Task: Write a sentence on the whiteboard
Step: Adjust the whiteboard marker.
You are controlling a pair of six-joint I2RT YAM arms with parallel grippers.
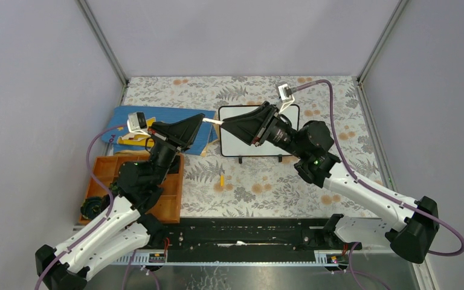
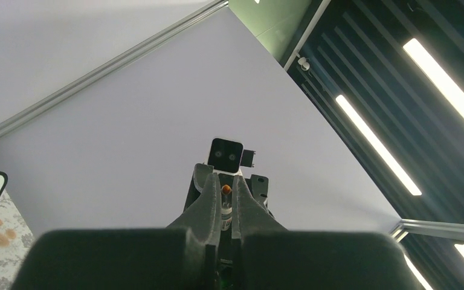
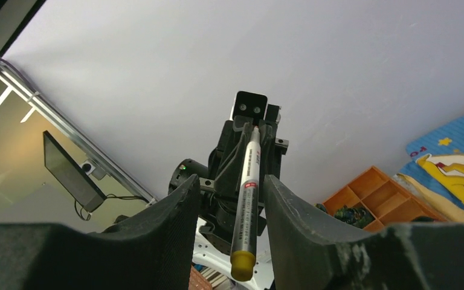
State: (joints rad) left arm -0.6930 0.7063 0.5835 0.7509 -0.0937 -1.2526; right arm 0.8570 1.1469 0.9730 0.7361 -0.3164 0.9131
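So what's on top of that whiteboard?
Only the right arm reaches over the whiteboard. The bare part looks blank; whatever lies under the arm is hidden.

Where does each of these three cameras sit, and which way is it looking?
Top: above and behind the robot, looking down on the table; left arm and right arm both show.
Left wrist: points up past the shut left fingers at the wall.
Right wrist: looks between the open right fingers toward the left arm, tray behind.
Shared: both wrist views show the pen, each facing the other arm.
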